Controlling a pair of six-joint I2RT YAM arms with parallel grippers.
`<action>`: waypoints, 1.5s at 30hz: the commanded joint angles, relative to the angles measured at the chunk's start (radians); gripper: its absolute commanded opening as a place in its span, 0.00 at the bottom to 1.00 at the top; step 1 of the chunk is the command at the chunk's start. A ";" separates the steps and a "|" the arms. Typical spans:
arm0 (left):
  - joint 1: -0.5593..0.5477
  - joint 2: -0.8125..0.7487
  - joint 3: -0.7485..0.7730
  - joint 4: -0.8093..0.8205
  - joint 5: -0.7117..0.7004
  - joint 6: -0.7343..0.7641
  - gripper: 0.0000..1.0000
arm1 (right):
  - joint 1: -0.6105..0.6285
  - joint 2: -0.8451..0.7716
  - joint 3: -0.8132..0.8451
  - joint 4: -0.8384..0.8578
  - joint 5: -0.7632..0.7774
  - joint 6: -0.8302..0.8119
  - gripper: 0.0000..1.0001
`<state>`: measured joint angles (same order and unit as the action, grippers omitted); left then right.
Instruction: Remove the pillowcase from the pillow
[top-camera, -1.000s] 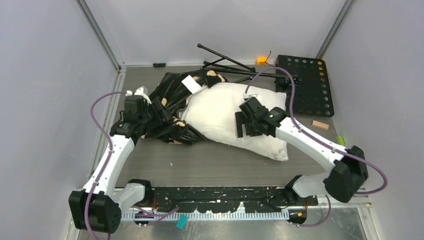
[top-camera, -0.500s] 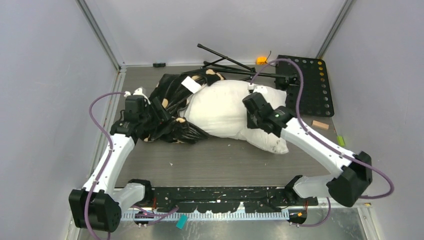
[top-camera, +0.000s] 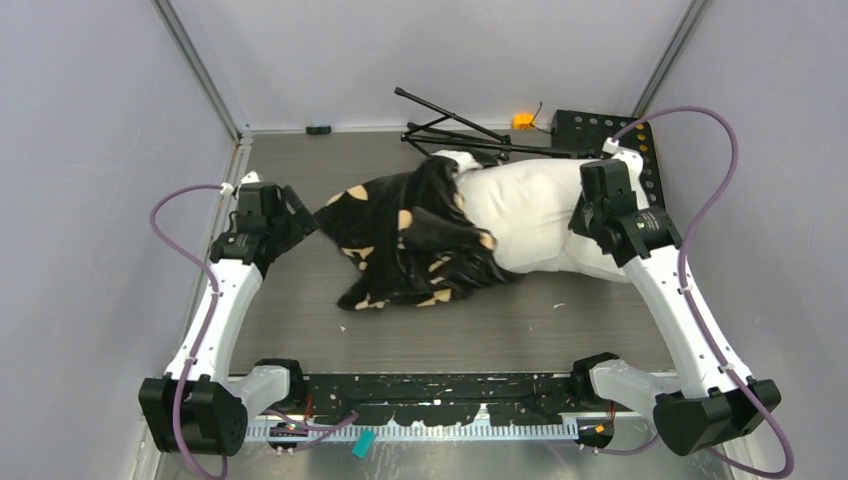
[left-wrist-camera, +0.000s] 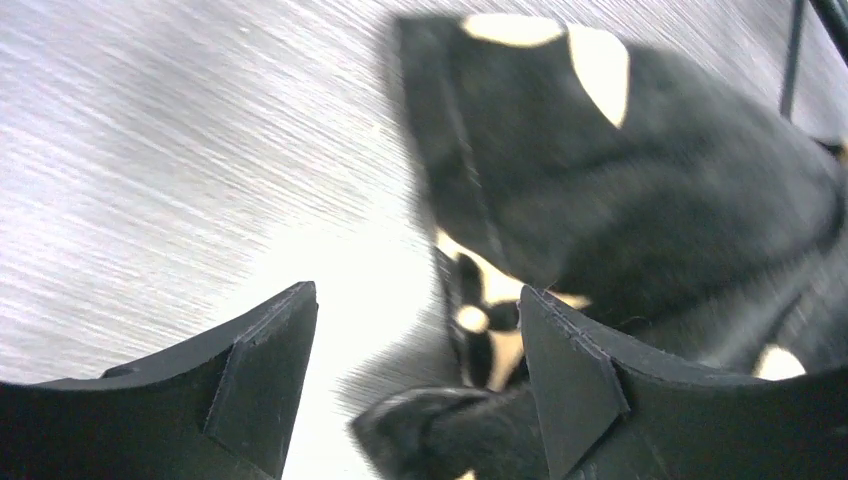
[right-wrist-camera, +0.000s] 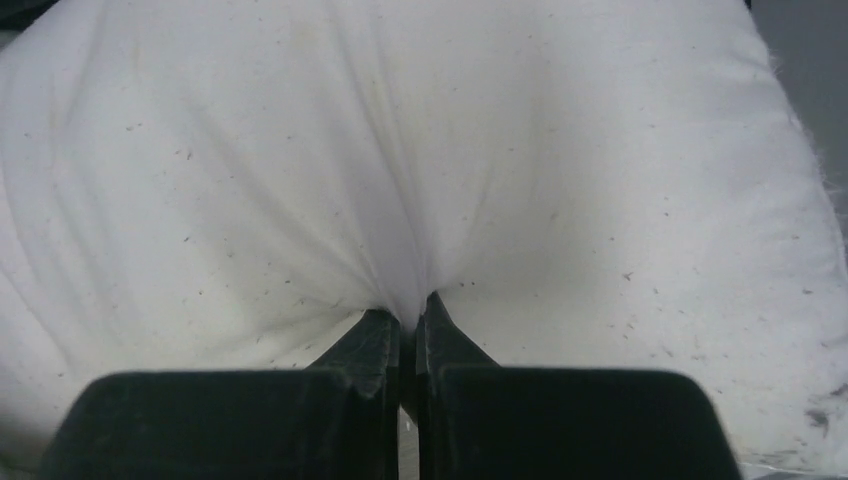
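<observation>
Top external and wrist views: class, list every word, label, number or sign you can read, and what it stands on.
None: no text is readable in any view. The black plush pillowcase with tan flower shapes carries only its pattern, the plump white fabric pillow is plain, the black perforated metal plate shows only holes.

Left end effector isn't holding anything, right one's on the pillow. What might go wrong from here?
1. The left end effector is open, not clamped on the pillowcase, which drapes over one end of the pillow; pulling right may drag the case along.
2. The right end effector pinches only a thin fold of pillow fabric, which might slip.
3. The tripod legs lie close behind the pillow and could snag it.
</observation>
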<state>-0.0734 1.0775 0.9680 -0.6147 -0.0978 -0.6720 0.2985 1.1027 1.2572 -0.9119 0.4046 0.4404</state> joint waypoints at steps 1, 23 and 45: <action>0.035 -0.036 -0.018 0.027 -0.031 -0.028 0.74 | -0.028 -0.054 0.000 0.070 -0.052 0.043 0.00; -0.943 -0.014 0.307 -0.026 -0.355 -0.067 0.98 | 0.059 0.097 -0.108 0.262 -0.546 0.100 0.00; -0.832 0.418 0.214 -0.063 -0.585 -0.222 0.97 | 0.065 -0.039 -0.133 0.194 -0.385 0.105 0.00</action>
<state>-1.0214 1.5536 1.2945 -0.6765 -0.6308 -0.8330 0.3485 1.1244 1.1126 -0.7662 -0.0509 0.5255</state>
